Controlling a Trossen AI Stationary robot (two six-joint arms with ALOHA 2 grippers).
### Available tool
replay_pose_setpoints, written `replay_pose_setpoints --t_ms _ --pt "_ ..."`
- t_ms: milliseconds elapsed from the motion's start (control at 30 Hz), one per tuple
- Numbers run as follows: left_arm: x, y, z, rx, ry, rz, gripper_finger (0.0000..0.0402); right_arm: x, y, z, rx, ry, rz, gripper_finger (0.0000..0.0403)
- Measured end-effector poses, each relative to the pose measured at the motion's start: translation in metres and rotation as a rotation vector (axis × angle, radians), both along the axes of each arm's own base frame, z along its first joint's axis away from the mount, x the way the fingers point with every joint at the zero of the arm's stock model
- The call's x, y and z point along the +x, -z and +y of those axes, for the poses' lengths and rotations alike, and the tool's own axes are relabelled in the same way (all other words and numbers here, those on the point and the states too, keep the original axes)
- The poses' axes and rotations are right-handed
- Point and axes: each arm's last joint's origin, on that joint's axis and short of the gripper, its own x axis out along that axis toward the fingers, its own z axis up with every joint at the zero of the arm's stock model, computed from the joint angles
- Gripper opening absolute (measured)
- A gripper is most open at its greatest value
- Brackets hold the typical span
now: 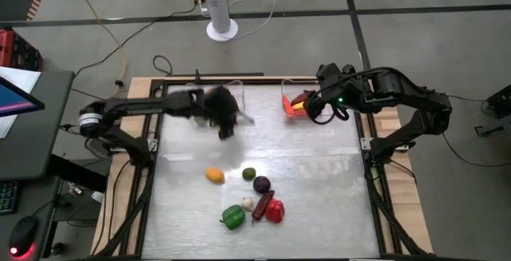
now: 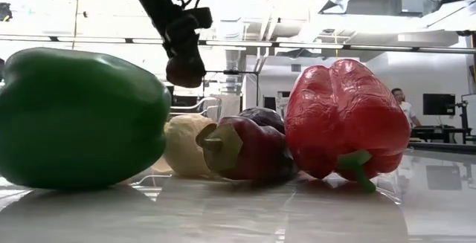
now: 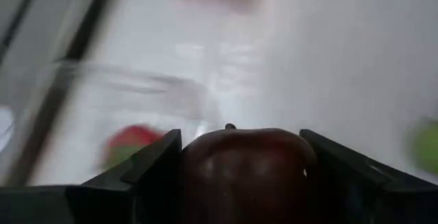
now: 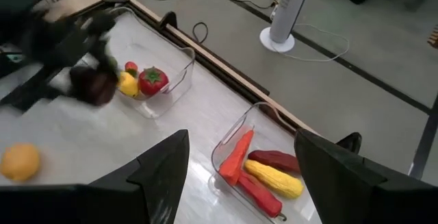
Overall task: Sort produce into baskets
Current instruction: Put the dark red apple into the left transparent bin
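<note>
1. Currently left hand [image 3: 239, 176] is clamping a dark red round fruit [image 3: 248, 166] between both fingers, hanging above the counter [image 1: 319, 181] just beside the left basket [image 4: 161, 80], toward 11 o'clock in the high view.
2. Left basket is holding a strawberry [image 4: 152, 81] and a yellow piece [image 4: 128, 83].
3. Right hand [image 4: 239, 176] is hovering with fingers spread apart over the right basket [image 1: 294, 101], at 1 o'clock.
4. Right basket is carrying a carrot [image 4: 236, 155], corn [image 4: 274, 178] and red chillies [image 4: 259, 193].
5. Green pepper [image 1: 232, 216], red pepper [image 1: 275, 211], orange [image 1: 214, 175] and lime [image 1: 249, 173] are lying loose toward 6 o'clock.
</note>
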Motion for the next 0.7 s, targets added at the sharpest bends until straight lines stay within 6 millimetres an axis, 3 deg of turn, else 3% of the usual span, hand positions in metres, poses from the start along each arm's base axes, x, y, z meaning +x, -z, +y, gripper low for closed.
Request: replay_pose_setpoints --t_ms 167,500,700 --pt "-0.023 -0.013 0.040 -0.088 -0.039 -0.103 0.0262 0.001 -0.001 0.002 0.000 -0.006 -0.014 0.0292" --pt "-0.032 -0.044 0.071 -0.372 0.038 -0.534 0.0262 0.001 0.000 0.012 0.011 -0.036 -0.023 0.0292" --pt "-0.034 -0.054 0.078 -0.468 0.074 -0.647 0.0263 0.001 0.000 0.019 0.024 -0.047 -0.039 0.0292"
